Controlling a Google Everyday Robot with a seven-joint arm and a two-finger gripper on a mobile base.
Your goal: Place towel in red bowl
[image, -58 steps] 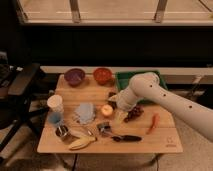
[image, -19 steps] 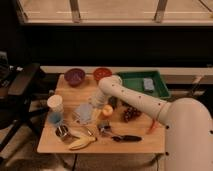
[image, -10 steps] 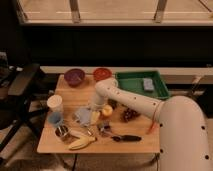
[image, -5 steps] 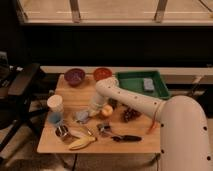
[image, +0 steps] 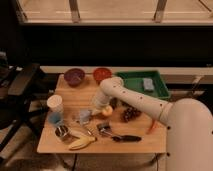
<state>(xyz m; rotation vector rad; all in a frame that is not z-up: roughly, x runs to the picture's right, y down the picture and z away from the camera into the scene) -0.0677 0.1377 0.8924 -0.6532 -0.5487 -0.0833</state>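
Arm [image: 132, 101] swung across table [image: 75, 98], fingers [image: 96, 107] btwn towel [image: 83, 116] & apple [image: 107, 111]

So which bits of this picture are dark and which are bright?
Camera view: brightest along the pale strip at the top; a dark band lies behind the table; the table is evenly lit, no glare; the gripper, low beside the towel, sits in the same soft light.

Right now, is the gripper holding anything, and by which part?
Yes, the towel, between its fingers. The gripper is low at the right edge of the towel, beside the fruit.
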